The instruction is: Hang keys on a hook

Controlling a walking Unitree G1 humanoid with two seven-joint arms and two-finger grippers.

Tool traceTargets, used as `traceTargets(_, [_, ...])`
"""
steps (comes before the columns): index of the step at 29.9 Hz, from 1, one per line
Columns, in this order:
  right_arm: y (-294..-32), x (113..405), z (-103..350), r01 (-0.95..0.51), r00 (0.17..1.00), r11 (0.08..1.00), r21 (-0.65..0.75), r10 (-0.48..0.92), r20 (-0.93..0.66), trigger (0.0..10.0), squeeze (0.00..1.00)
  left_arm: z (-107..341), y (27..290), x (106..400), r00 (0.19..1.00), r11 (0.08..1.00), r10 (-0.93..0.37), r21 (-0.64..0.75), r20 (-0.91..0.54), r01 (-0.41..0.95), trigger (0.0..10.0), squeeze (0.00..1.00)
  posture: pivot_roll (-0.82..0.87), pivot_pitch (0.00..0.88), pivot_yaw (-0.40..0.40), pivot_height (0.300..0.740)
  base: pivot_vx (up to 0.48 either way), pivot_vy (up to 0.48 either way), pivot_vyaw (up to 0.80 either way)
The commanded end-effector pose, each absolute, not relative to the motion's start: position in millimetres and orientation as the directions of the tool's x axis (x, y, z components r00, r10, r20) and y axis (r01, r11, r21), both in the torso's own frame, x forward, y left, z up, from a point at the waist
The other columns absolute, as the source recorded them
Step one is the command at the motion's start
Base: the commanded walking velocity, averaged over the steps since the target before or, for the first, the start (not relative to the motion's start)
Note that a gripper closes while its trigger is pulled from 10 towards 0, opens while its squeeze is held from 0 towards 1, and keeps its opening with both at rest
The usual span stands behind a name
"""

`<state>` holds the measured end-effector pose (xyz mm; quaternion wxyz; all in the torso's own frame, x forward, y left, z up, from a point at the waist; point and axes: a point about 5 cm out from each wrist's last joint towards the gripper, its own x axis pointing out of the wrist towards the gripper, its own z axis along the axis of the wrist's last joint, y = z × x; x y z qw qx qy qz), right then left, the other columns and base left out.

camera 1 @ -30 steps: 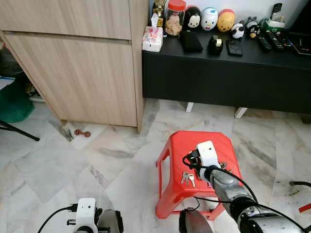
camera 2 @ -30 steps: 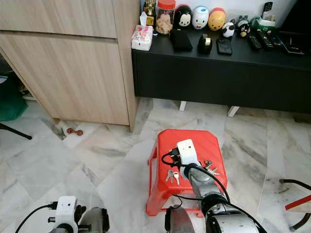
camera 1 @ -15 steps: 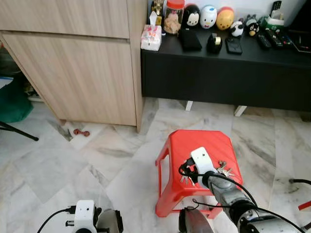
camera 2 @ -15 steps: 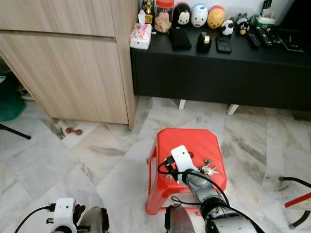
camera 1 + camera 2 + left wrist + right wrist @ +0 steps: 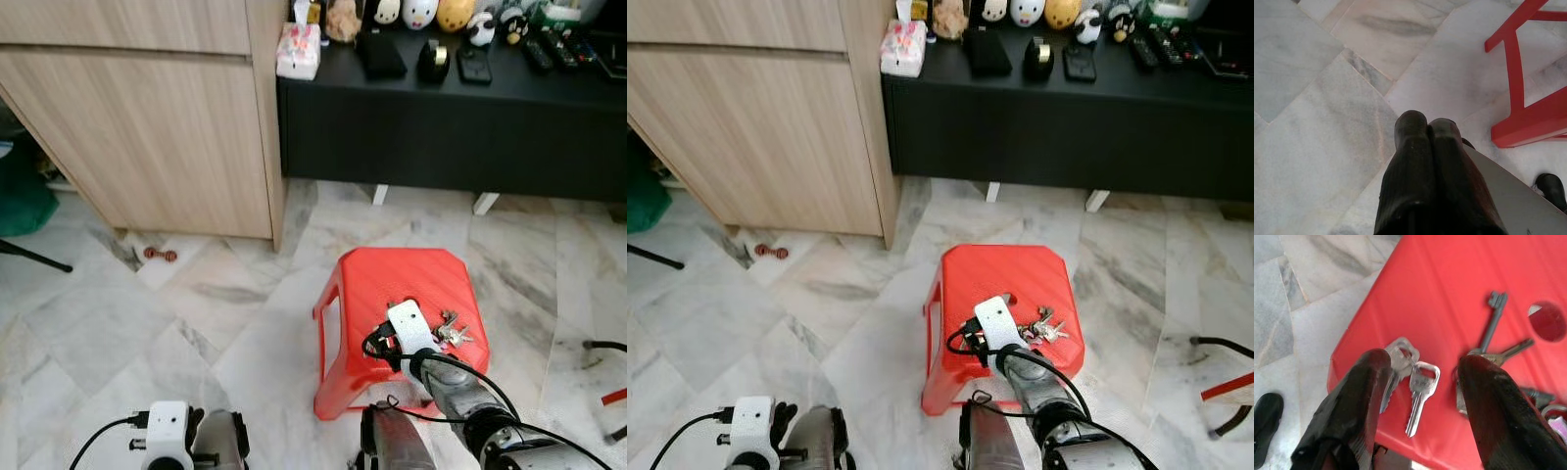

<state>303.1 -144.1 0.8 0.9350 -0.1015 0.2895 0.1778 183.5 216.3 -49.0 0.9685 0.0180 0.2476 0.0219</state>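
— Where are the keys?

— Flat on the red stool, near its front edge. In our right wrist view two small silver ones lie side by side, and a larger bunch with a long dark key sits just beside them, near the round hole in the seat.

— And our right tool?

— Its fingers are spread wide, one on each side of the small pair, holding nothing yet. Our left tool hangs idle over the marble floor, fingers pressed together.

— What could go wrong?

— We judge the keys lie thin and flat on slick plastic, so the fingertips may skate over them or nudge them off the near edge onto the floor. Closing might also catch one key and leave the ring dangling loosely.

— Anything around us?

— A wooden cabinet ahead on our left, and a low black surface carrying figurines, remotes and a tissue box. We cannot make out a hook from here. A small reddish object lies on the floor by the cabinet, well apart from us.
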Motion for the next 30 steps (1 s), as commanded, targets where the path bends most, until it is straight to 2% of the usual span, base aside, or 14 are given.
traceTargets(1, [-143,296,-6,-0.404,0.755,0.912,-0.077,0.285,-0.590,10.0,0.00,-98,205,86,0.630,1.000,0.010,0.010,-0.776,-0.003,10.0,0.00,0.18,0.358,-0.072,0.621,0.000,0.000,0.00])
traceTargets(28, [-131,308,8,-0.420,0.790,0.903,-0.091,0.315,-0.526,10.0,0.00,-93,203,76,0.652,1.000,0.014,0.008,-0.758,-0.013,10.0,0.00,0.20,0.391,-0.075,0.621,0.000,0.000,0.00])
traceTargets(30, [-130,307,7,-0.427,0.785,0.900,-0.089,0.320,-0.531,7.8,0.00,-93,204,75,0.652,1.000,0.015,0.008,-0.758,-0.014,10.0,0.00,0.20,0.392,-0.075,0.621,0.000,0.000,0.00])
